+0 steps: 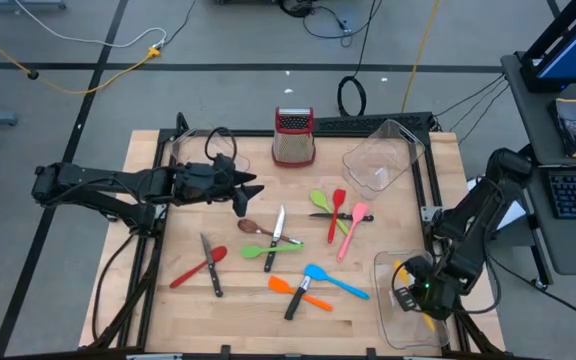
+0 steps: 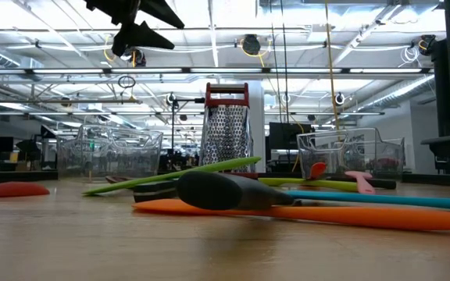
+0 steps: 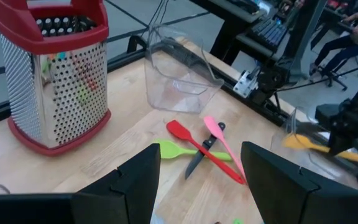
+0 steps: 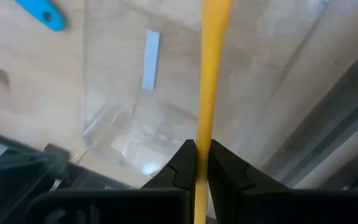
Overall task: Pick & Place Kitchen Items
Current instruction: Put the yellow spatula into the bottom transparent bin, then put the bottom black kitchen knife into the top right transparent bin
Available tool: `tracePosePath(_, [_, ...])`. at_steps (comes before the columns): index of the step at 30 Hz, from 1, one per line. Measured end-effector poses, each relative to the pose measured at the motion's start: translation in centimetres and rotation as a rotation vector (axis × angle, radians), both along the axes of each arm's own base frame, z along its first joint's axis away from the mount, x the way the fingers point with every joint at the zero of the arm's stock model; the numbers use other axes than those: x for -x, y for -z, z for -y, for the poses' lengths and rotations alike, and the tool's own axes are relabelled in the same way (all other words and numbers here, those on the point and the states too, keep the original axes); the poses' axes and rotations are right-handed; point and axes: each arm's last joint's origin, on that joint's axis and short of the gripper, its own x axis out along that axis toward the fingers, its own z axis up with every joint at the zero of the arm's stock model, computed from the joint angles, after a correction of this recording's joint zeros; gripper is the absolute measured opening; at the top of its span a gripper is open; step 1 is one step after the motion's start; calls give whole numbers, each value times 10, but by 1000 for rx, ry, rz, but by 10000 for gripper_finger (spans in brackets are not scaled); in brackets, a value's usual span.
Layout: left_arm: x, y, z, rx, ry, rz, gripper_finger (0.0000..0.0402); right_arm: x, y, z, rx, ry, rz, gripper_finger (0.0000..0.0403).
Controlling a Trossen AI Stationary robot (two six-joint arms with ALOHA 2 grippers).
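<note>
Several kitchen items lie flat on the wooden table: green (image 1: 323, 203), red (image 1: 338, 212) and pink (image 1: 353, 228) spatulas, a brown spoon (image 1: 253, 227), a knife (image 1: 275, 240), a red spoon (image 1: 196, 268), and orange (image 1: 298, 292) and blue (image 1: 333, 282) spatulas. My left gripper (image 1: 243, 195) is open and empty above the table's left middle; it also shows in its own wrist view (image 3: 197, 186). My right gripper (image 1: 413, 290) is shut on a yellow utensil (image 4: 209, 74) over the near-right clear bin (image 1: 388, 315). My right gripper pinches the yellow utensil's thin handle (image 4: 202, 144) between its two fingers. The handle runs on forward past the fingertips, over the bin's floor. In the left wrist view the utensil (image 3: 309, 146) lies nearly level at the bin.
A steel box grater with a red top (image 1: 294, 138) stands at the far middle. A second clear bin (image 1: 380, 160) sits at the far right. A black cable loops behind the table (image 1: 351, 96).
</note>
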Motion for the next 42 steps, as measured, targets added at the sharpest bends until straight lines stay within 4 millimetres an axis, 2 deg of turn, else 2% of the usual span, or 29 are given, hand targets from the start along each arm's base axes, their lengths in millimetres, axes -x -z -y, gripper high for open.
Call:
tracePosePath(9, [-1,-3,0,0,0,36,230,-5,17,-8,58,-4,-33,16])
tracePosePath(22, [-2,-4,0,-12,6,43,230,-10,30,-13,104,3,-58,32])
tracePosePath(36, [-2,-4,0,-11,9,43,230,-9,30,-13,106,-33,-48,98])
tracePosePath(42, [-2,-4,0,-9,14,43,230,-8,20,-12,56,-96,-2,95])
